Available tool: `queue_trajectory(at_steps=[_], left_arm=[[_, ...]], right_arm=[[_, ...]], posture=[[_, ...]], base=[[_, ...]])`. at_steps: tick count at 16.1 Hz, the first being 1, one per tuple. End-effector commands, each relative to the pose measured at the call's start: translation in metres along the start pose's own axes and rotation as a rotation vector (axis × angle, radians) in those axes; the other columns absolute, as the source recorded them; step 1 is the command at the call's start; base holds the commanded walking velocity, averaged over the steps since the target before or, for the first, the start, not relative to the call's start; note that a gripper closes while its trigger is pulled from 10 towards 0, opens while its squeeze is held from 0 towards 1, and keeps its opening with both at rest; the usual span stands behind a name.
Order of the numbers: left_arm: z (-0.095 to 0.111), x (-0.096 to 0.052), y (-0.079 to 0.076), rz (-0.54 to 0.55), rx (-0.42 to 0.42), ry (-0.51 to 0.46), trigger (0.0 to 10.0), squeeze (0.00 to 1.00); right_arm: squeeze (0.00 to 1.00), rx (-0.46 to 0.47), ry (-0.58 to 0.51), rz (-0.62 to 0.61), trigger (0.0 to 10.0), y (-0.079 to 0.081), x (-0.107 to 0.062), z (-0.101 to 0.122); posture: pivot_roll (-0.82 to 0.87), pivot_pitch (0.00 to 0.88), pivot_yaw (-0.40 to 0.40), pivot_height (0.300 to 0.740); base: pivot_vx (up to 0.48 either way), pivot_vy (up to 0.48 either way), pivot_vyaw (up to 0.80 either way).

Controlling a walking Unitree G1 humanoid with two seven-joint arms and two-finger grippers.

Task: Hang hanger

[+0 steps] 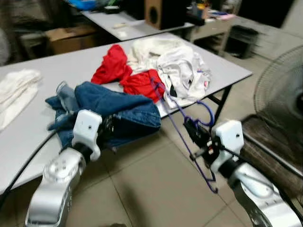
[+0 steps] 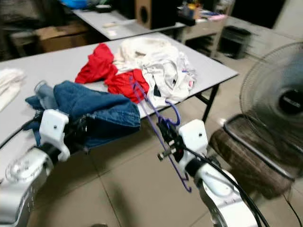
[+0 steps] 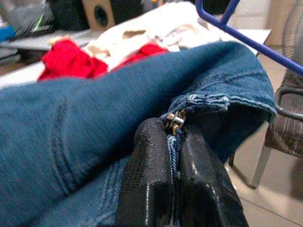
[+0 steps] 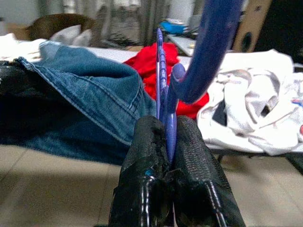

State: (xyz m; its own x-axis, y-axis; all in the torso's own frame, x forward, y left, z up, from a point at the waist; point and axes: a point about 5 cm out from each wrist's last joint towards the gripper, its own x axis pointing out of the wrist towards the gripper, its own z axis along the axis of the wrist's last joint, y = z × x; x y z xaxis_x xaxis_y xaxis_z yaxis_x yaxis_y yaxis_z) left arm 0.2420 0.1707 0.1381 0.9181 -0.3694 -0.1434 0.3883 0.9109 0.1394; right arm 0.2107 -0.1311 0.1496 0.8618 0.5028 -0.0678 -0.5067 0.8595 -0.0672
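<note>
Jeans (image 1: 116, 111) pinched at the waistband in my left gripper (image 3: 176, 156), right gripper (image 4: 169, 142) clamping blue hanger (image 1: 182, 125) beside them, ready for threading.

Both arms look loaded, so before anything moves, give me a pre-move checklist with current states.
1. Right gripper shut on the blue hanger: ok.
2. Left gripper shut on the jeans at the fly, beside the zipper: ok.
3. Hanger threaded into the jeans: not ok; it sits beside them, not inside.
4. Jeans lifted off the table: not ok; most of them lie on its edge.
5. Hanger kept away from the red clothes: cannot tell; its upper end overlaps them.
6. Rail to hang on: cannot tell.
</note>
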Motion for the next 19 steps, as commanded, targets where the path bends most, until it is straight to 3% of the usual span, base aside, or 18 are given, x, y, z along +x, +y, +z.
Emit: queue_trajectory(at_steps=[1, 4, 8, 10, 11, 12, 13, 14, 15, 19], left_arm=[[0.007, 0.0, -0.004, -0.018, 0.023, -0.029, 10.0, 0.0], [0.006, -0.002, -0.007, -0.03, 0.023, -0.024, 10.0, 0.0], [0.003, -0.005, -0.017, -0.092, -0.05, -0.003, 10.0, 0.0], [0.0, -0.006, -0.015, -0.081, -0.078, 0.007, 10.0, 0.0], [-0.002, -0.008, -0.015, -0.096, -0.091, 0.018, 6.9, 0.0], [-0.007, -0.011, -0.016, -0.132, -0.083, 0.062, 4.8, 0.0], [-0.016, -0.014, -0.018, -0.18, -0.032, 0.129, 10.0, 0.0], [-0.021, -0.012, -0.013, -0.136, -0.01, 0.151, 10.0, 0.0], [-0.021, -0.008, -0.008, -0.097, -0.04, 0.138, 10.0, 0.0], [-0.022, 0.003, -0.008, -0.112, -0.038, 0.127, 10.0, 0.0]], right_arm=[[0.0, -0.013, -0.007, 0.008, 10.0, -0.002, -0.001, 0.0], [0.0, -0.021, -0.004, 0.024, 10.0, -0.001, -0.003, -0.001], [0.0, 0.028, 0.005, 0.027, 10.0, -0.001, -0.008, -0.005], [0.0, 0.012, 0.051, 0.103, 10.0, 0.003, -0.024, -0.011], [0.0, 0.004, 0.063, 0.116, 10.0, 0.002, -0.029, -0.012], [0.0, -0.005, 0.072, 0.124, 10.0, -0.001, -0.032, -0.012], [0.0, -0.018, 0.08, 0.114, 10.0, -0.005, -0.032, -0.012], [0.0, -0.015, 0.084, 0.082, 10.0, -0.009, -0.029, -0.012], [0.0, -0.005, 0.088, 0.047, 10.0, -0.012, -0.025, -0.014], [0.0, 0.036, 0.102, -0.076, 10.0, -0.016, -0.014, -0.024]], posture=[[0.01, 0.0, 0.011, 0.74], [0.01, 0.0, 0.01, 0.74], [0.02, 0.0, 0.014, 0.74], [0.02, 0.0, 0.016, 0.74], [0.02, 0.0, 0.017, 0.74], [0.01, 0.0, 0.019, 0.74], [0.01, 0.0, 0.022, 0.74], [0.01, 0.0, 0.022, 0.74], [0.01, 0.0, 0.018, 0.74], [0.01, 0.0, 0.008, 0.74]], base=[[0.0, -0.48, 0.59], [0.0, -0.48, 0.61], [0.0, 0.238, 0.3], [0.0, 0.238, 0.0], [0.0, 0.0, 0.0], [0.0, 0.0, 0.0], [0.0, 0.0, 0.0], [0.0, 0.0, 0.0], [0.0, 0.0, 0.0], [-0.069, 0.0, 0.0]])
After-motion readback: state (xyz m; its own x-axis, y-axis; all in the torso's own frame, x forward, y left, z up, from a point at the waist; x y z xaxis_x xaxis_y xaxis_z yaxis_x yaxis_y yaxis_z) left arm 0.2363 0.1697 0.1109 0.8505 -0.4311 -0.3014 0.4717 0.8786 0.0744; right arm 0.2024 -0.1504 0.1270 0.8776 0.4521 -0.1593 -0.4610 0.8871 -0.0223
